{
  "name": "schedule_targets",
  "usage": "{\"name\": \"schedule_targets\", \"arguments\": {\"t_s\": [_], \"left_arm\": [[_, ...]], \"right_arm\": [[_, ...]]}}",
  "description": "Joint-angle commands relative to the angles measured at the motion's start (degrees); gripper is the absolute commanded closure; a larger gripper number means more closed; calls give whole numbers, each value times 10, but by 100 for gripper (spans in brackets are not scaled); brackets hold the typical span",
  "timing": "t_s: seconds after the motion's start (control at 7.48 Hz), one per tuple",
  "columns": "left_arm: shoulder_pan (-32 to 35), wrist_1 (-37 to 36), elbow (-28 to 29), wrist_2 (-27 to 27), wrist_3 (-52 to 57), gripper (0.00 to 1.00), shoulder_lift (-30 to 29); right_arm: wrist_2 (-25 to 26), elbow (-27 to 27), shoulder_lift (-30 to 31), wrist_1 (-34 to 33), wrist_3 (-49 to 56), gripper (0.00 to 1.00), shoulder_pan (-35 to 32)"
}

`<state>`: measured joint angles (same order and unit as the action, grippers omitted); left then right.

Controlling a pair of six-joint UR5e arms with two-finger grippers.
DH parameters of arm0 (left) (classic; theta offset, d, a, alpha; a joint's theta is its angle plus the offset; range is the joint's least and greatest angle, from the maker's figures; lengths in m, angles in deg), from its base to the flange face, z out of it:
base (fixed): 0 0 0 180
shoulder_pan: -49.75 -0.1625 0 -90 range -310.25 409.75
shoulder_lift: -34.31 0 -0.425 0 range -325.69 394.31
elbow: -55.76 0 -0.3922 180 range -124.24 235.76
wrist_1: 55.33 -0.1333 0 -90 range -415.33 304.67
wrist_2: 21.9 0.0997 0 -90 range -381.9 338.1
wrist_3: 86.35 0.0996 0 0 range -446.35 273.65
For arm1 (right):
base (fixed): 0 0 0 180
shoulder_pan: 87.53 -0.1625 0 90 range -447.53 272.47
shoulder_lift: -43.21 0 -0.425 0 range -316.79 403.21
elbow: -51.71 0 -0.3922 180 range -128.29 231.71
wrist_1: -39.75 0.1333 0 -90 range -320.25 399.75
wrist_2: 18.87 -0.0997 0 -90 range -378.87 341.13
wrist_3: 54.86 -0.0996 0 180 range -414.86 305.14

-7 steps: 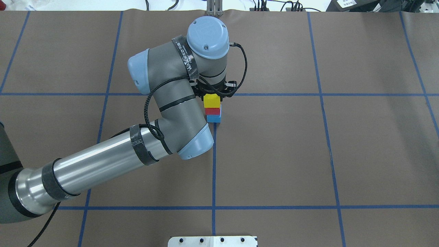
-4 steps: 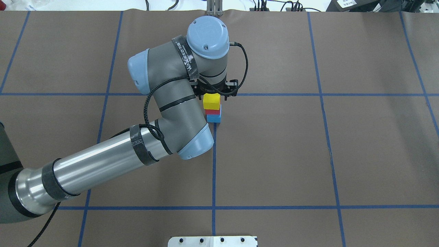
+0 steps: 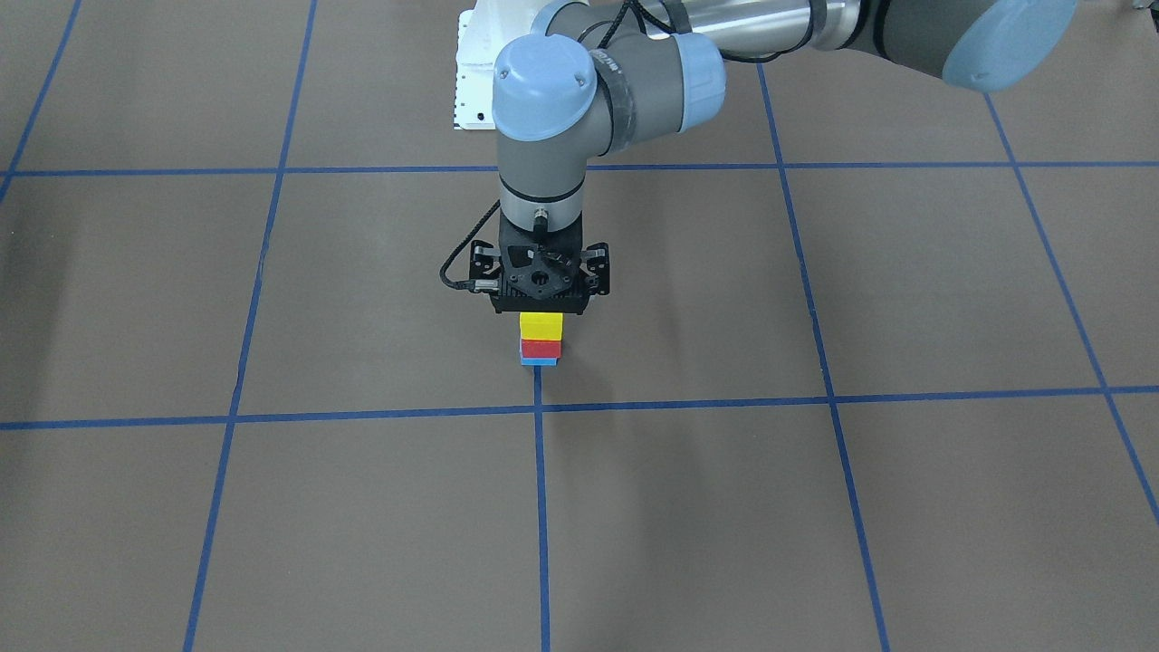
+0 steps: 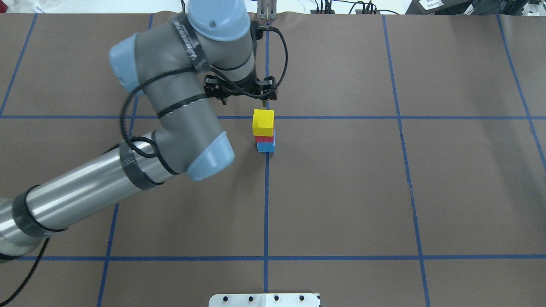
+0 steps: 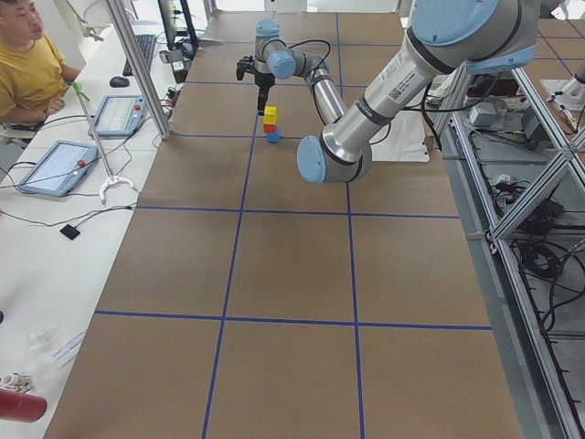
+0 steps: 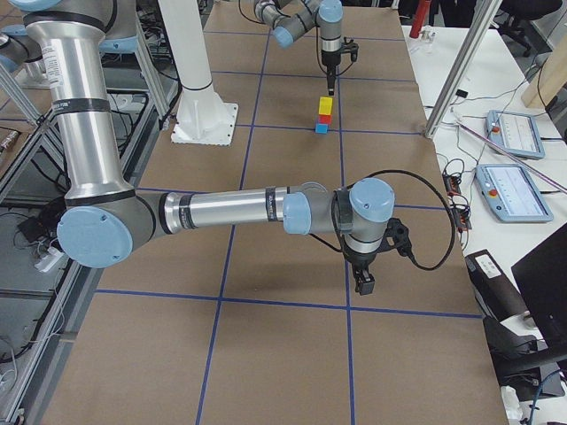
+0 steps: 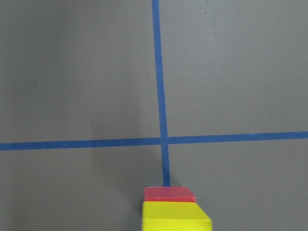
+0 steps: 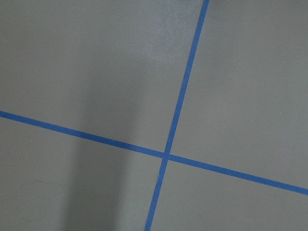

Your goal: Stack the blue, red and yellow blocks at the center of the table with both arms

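Observation:
The yellow block point(image 4: 263, 122) stands on the red block point(image 4: 264, 138), which stands on the blue block point(image 4: 266, 147), at the table's centre tape cross. The stack also shows in the front view point(image 3: 541, 340) and at the bottom of the left wrist view point(image 7: 175, 216). My left gripper point(image 3: 541, 308) hangs above the stack, apart from it, its jaws spread and empty. In the overhead view it point(image 4: 240, 96) sits mostly under the wrist. My right gripper point(image 6: 363, 285) shows only in the right side view, low over the table far from the stack; I cannot tell if it is open.
The brown table cover point(image 4: 384, 192) carries a grid of blue tape lines. The robot's white base plate point(image 4: 264, 299) is at the near edge. Operator desks with tablets point(image 5: 55, 165) run along the far side.
My left gripper has let go of the yellow block and risen off the stack; the wrist moved back and to the left in the overhead view. The stack stayed in place.

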<state>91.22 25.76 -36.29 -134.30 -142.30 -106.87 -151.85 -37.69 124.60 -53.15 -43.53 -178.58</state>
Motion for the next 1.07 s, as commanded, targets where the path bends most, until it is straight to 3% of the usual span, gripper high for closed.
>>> {"name": "schedule_targets", "arguments": {"t_s": [0.0, 0.13, 0.27, 0.53, 0.67, 0.94], "left_arm": [[121, -71, -157, -62, 188, 0, 146], [202, -73, -186, -116, 324, 0, 222], [292, -72, -179, -160, 475, 0, 287], [415, -71, -125, -165, 680, 0, 359], [446, -67, -90, -166, 731, 0, 385], [464, -16, -75, -167, 729, 0, 465]], "right_arm": [[0, 1, 1, 0, -3, 0, 0], [0, 1, 1, 0, -3, 0, 0], [0, 0, 2, 0, -3, 0, 0], [0, 0, 2, 0, -3, 0, 0], [0, 0, 3, 0, -2, 0, 0], [-1, -1, 7, 0, -2, 0, -1]]}}
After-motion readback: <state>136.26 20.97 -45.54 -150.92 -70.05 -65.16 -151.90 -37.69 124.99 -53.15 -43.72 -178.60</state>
